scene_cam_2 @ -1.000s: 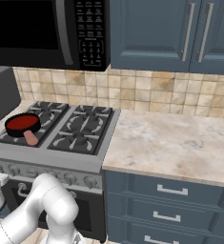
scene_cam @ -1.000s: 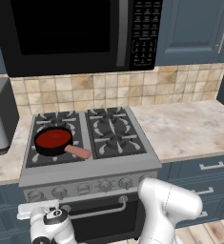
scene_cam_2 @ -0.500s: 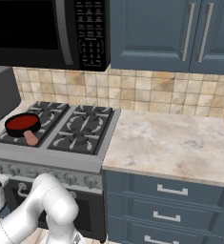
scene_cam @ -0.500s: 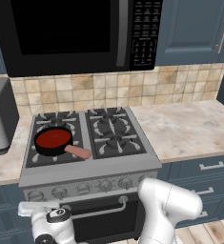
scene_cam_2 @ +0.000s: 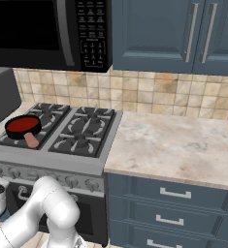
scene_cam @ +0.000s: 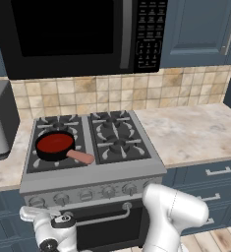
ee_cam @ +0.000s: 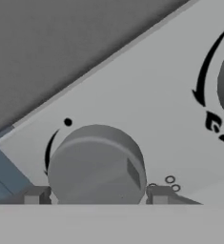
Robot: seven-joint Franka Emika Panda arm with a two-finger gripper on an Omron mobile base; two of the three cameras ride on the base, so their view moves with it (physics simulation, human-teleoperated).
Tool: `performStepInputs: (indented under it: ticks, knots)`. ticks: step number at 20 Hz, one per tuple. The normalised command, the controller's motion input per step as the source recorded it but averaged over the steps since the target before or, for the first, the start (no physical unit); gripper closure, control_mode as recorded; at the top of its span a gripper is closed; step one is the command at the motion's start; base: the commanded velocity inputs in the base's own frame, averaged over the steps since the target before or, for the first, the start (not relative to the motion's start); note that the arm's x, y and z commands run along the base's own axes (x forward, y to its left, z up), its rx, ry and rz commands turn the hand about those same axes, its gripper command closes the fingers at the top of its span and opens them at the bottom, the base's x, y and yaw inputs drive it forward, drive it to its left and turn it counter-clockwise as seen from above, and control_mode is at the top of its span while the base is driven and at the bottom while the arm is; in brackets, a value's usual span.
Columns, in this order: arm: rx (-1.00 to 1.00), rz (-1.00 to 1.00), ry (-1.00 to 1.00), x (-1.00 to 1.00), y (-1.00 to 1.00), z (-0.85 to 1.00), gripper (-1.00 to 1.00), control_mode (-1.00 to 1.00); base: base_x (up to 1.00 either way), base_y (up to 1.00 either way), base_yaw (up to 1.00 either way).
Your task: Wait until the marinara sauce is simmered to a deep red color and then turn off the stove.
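Gripper [ee_cam: 95, 195] is sitting open in my hand view, its fingertips [ee_cam: 35, 195] flanking a round grey knob [ee_cam: 96, 164] on the stove [scene_cam: 95, 179] front. From the left base camera I'm seeing the marinara sauce [scene_cam: 54, 143], deep red, sitting in the pan [scene_cam: 52, 153] at 9 o'clock on the cooktop.

A round grey knob [ee_cam: 96, 164] on the stove [ee_cam: 147, 90] front sits between the two fingertips [ee_cam: 35, 195].
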Motion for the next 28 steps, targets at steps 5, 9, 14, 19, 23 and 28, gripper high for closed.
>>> performStepInputs:
  ticks: [5,9,14,19,23,28]
  knots:
    - [0.19,-0.04,0.0,-0.08,0.0,-0.11,1.0,-1.0,0.0,0.0,0.0]
    - [0.2,-0.05,0.0,-0.07,0.0,-0.14,1.0,-1.0,0.0,0.0,0.0]
    - [0.2,-0.04,0.0,-0.14,0.0,-0.18,1.0,-1.0,0.0,0.0,0.0]
    - [0.21,-0.06,0.0,-0.19,0.0,-0.24,1.0,-1.0,0.0,0.0,0.0]
    - [0.21,-0.08,0.0,-0.18,0.0,-0.2,1.0,-1.0,0.0,0.0,0.0]
    - [0.2,-0.08,0.0,-0.18,0.0,-0.2,1.0,-1.0,0.0,0.0,0.0]
